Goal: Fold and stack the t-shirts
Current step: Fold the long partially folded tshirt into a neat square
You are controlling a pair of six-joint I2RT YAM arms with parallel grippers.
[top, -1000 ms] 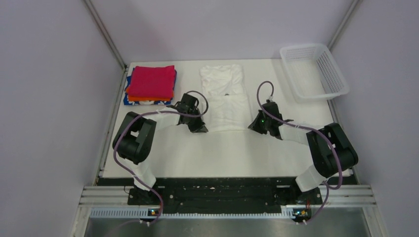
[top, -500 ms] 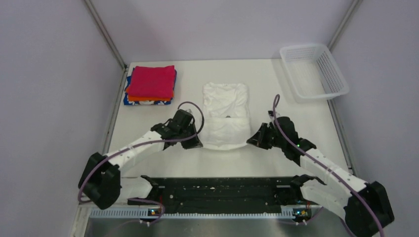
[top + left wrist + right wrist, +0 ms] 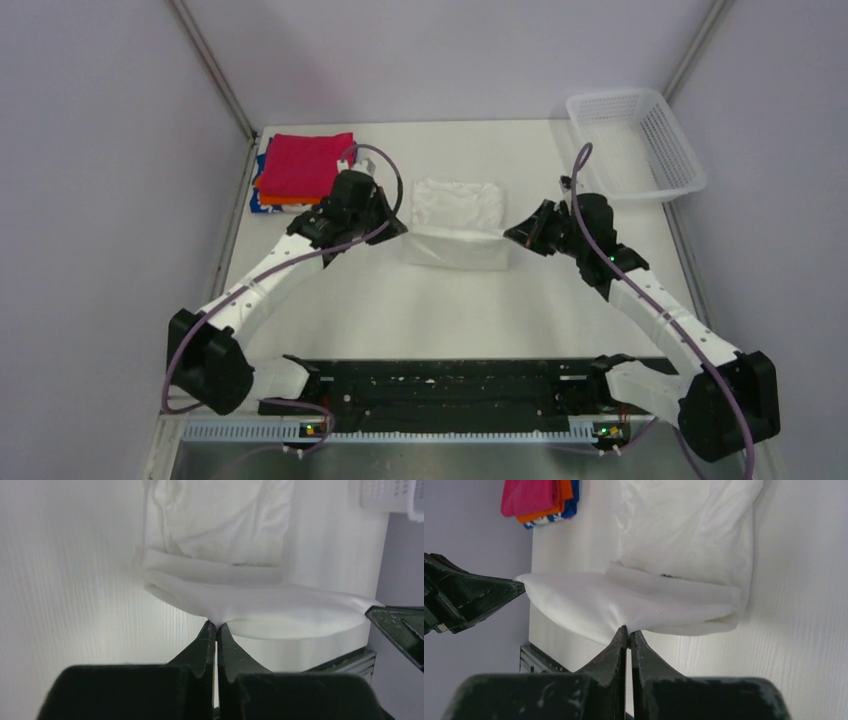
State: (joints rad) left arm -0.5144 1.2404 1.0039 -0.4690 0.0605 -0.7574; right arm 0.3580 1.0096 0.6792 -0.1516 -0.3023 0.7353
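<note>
Seen from above, the white t-shirt (image 3: 455, 215) lies mid-tabletop (image 3: 450, 310), its near edge lifted and stretched between the two arms. The wrist views show the grip. The left fingers (image 3: 206, 645) are clenched on one corner of that edge and the right fingers (image 3: 616, 650) on the other, with the cloth sagging between them. The overhead view shows the magenta-red shirt (image 3: 305, 165) topping the far-left stack and the mesh basket (image 3: 672, 150) at far right. The right wrist view shows the orange shirt (image 3: 544, 515) and blue shirt (image 3: 574, 502) layered beneath.
</note>
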